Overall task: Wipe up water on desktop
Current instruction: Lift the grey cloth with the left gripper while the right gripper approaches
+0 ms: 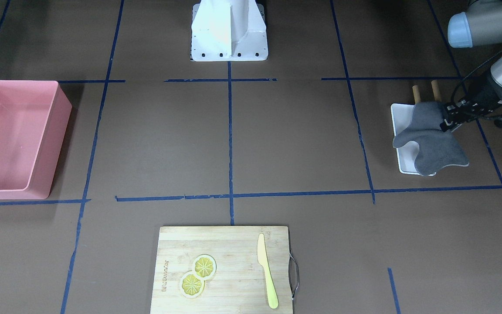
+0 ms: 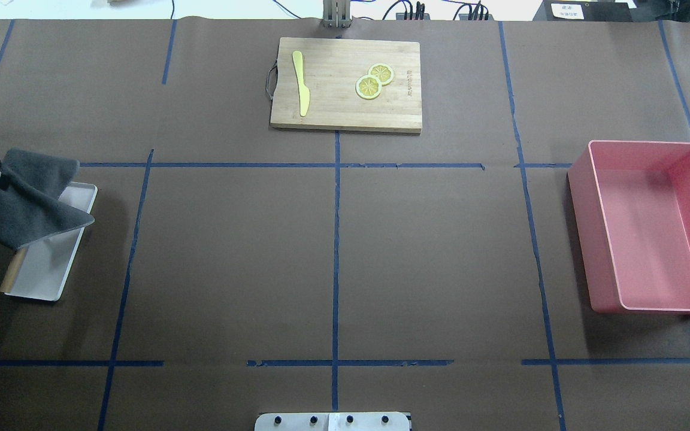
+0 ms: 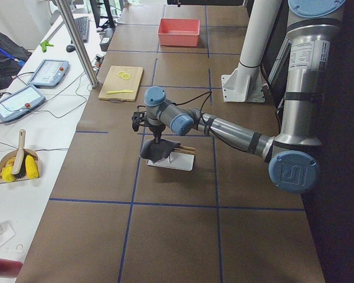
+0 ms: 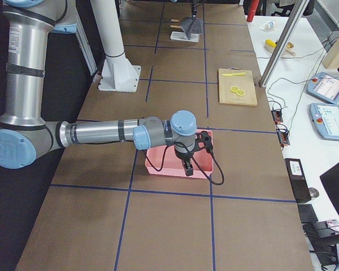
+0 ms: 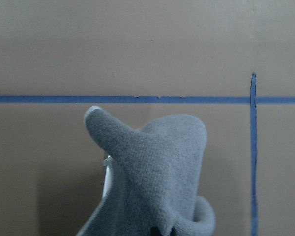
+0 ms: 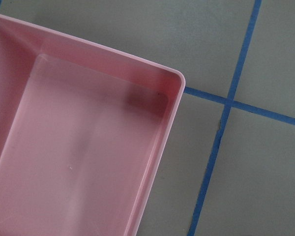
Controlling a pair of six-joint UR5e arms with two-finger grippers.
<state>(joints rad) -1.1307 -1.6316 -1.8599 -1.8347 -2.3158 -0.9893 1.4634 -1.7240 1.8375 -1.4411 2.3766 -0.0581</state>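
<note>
One grey cloth (image 1: 434, 144) pinched in left claw (image 1: 445, 123), over white tray (image 1: 401, 117) | right claw (image 4: 187, 168): open or closed, cannot tell

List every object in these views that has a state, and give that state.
left gripper, shut on grey cloth
grey cloth, hanging lifted over white tray
white tray, flat on desktop
right gripper, above pink bin; open or shut unclear
pink bin, empty
cutting board, holding knife and lemon slices
</note>
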